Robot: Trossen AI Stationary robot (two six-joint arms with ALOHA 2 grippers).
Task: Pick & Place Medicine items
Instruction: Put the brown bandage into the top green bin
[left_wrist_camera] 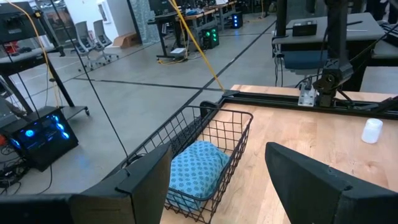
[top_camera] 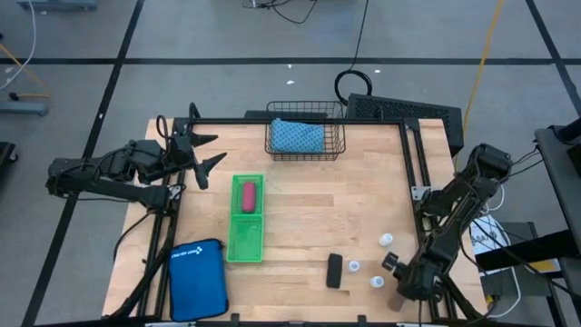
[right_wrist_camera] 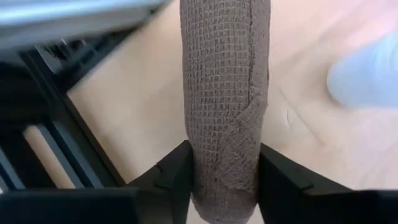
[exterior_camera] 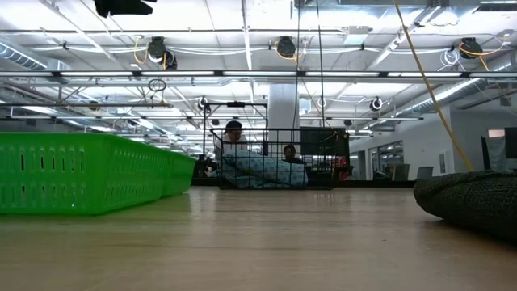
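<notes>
The brown piece (right_wrist_camera: 225, 93), a finger-length roll wrapped in woven bandage-like cloth, lies on the desk (top_camera: 309, 209) at its near right corner, just beside the dark frame rail. The right gripper (right_wrist_camera: 224, 171) is down over it, and its two fingers (right_wrist_camera: 171, 177) press against the roll from both sides, so they appear to be closing into a grip on it; the roll does not look lifted yet.

The pink piece (top_camera: 249, 196) already lies in the far half of the green tray (top_camera: 246, 245), which suggests one item is placed. The black piece (top_camera: 335, 270) rests on the bare wood right of the tray, and three small white bottles (top_camera: 386, 240) stand near it, close to the right gripper's arm. So, by this reading, one of six is done, one is in hand, and four wait.

The left gripper (top_camera: 201, 151) hangs over the far left corner of the desk with its fingers (left_wrist_camera: 317, 180) spread apart and holding nothing.

The brown roll sits near the frame rail and the desk edge, so lifting straight up seems safest. The bottles stand between it and the tray and could be knocked. The middle of the desk is open wood. A wire basket (top_camera: 306, 136) holding a blue cloth (top_camera: 295, 136) stands at the far edge, and a blue pouch (top_camera: 198, 280) lies at the near left.
</notes>
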